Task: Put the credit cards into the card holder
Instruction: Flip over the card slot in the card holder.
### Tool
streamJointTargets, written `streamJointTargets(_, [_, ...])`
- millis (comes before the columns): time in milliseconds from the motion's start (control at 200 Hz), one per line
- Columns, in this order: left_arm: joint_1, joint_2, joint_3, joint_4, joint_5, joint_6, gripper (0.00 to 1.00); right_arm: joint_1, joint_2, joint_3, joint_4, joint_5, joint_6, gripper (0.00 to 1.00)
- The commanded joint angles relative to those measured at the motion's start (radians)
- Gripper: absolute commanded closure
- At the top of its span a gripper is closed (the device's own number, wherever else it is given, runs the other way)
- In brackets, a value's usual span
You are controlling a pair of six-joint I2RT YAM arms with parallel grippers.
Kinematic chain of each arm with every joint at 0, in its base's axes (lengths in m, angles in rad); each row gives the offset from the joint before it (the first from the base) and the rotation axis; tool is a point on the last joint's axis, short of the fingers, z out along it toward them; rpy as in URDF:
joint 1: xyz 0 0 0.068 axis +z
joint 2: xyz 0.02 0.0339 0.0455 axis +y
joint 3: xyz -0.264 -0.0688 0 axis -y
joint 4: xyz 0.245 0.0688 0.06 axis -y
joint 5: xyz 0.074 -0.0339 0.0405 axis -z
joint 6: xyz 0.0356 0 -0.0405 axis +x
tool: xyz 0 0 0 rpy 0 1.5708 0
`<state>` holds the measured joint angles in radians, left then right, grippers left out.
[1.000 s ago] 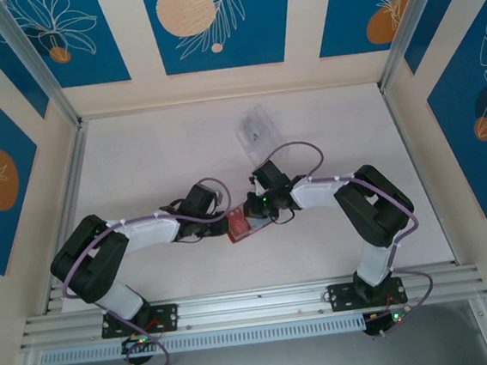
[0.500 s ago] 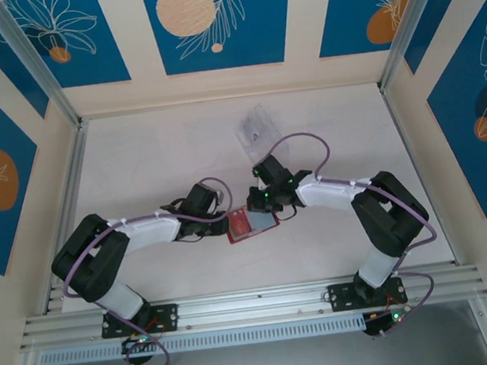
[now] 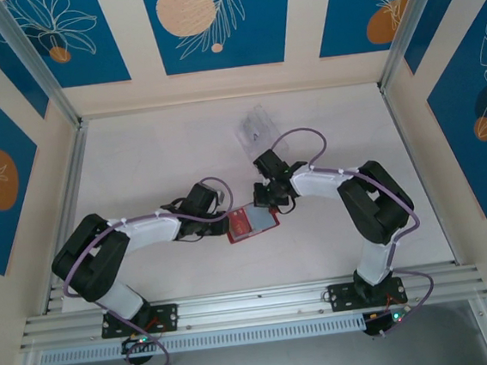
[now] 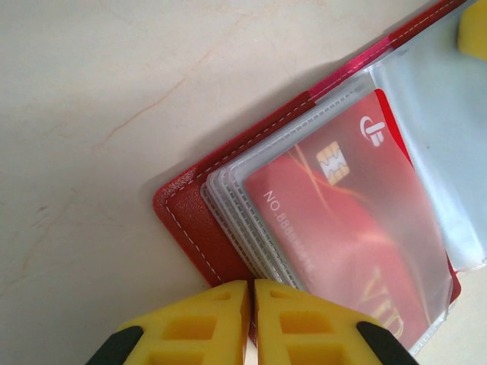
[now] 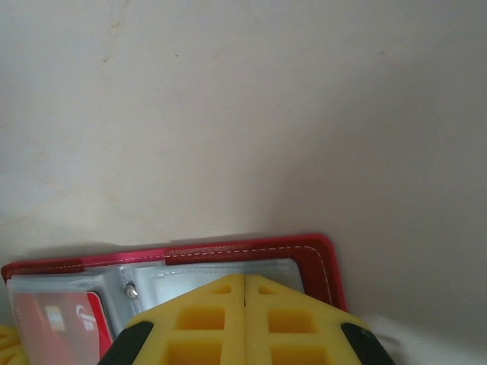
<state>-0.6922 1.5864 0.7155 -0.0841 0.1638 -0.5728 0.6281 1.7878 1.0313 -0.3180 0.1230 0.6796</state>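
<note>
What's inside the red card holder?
A red card with a gold chip sits in the top clear sleeve. The sleeves stacked beneath it are covered, so their contents can't be seen.

Up from lower left, bent sharply at the elbow, then stretched right to mid-frame with the left gripper (image 3: 223,226), jaws all but closed, a hairline apart. Up from lower right, folded at the elbow, then reaching left with the right gripper (image 3: 266,203), jaws pressed flush together.
</note>
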Motion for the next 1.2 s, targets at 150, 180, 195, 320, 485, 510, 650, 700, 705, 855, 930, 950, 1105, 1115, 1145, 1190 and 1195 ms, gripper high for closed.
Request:
streamJointTargets(150, [-0.007,0.044,0.011,-0.057,-0.048,0.022,0.89,0.038,0.03,-0.035,-0.029,-0.077,0.034,1.0])
streamJointTargets(180, [-0.007,0.044,0.012,-0.06,-0.052,0.022,0.89,0.036,0.03,-0.037,-0.015,-0.115,0.04,1.0])
streamJointTargets(195, [-0.007,0.044,0.013,-0.061,-0.055,0.021,0.89,0.034,0.029,-0.039,-0.006,-0.136,0.043,1.0])
streamJointTargets(320, [-0.007,0.046,0.02,-0.066,-0.058,0.024,0.89,-0.001,0.029,-0.073,0.129,-0.347,0.095,1.0])
streamJointTargets(485, [-0.01,0.05,0.034,-0.074,-0.056,0.028,0.89,-0.018,0.056,-0.083,0.267,-0.516,0.174,1.0])
streamJointTargets(510, [-0.01,0.05,0.036,-0.077,-0.056,0.03,0.89,-0.018,0.061,-0.082,0.281,-0.534,0.184,1.0])
streamJointTargets(650, [-0.012,0.048,0.042,-0.082,-0.055,0.034,0.88,-0.015,0.067,-0.087,0.339,-0.579,0.225,1.0])
streamJointTargets(700, [-0.012,0.048,0.044,-0.081,-0.052,0.034,0.88,-0.01,0.068,-0.084,0.342,-0.583,0.228,0.96])
streamJointTargets(705, [-0.012,0.048,0.044,-0.08,-0.052,0.035,0.88,-0.01,0.068,-0.085,0.342,-0.584,0.229,0.96])
streamJointTargets(855, [-0.012,0.039,0.048,-0.086,-0.056,0.034,0.85,-0.001,0.08,-0.079,0.336,-0.58,0.23,0.82])
streamJointTargets(930, [-0.012,0.017,0.049,-0.094,-0.068,0.031,0.81,0.002,0.089,-0.079,0.331,-0.573,0.224,0.8])
streamJointTargets(950, [-0.012,0.011,0.048,-0.097,-0.072,0.029,0.81,0.002,0.093,-0.078,0.334,-0.574,0.224,0.78])
streamJointTargets(1105, [-0.012,-0.066,0.033,-0.114,-0.097,0.021,0.71,-0.001,0.133,-0.079,0.359,-0.593,0.233,0.78])
streamJointTargets(1115, [-0.012,-0.072,0.032,-0.117,-0.1,0.021,0.71,-0.001,0.135,-0.078,0.361,-0.594,0.235,0.79])
streamJointTargets(1145, [-0.012,-0.085,0.028,-0.125,-0.107,0.021,0.7,0.001,0.139,-0.079,0.37,-0.599,0.24,0.78])
streamJointTargets(1190, [-0.012,-0.107,0.022,-0.139,-0.12,0.019,0.68,0.001,0.147,-0.073,0.382,-0.608,0.246,0.78])
streamJointTargets(1195, [-0.012,-0.109,0.021,-0.141,-0.122,0.019,0.68,0.001,0.147,-0.072,0.383,-0.608,0.247,0.78])
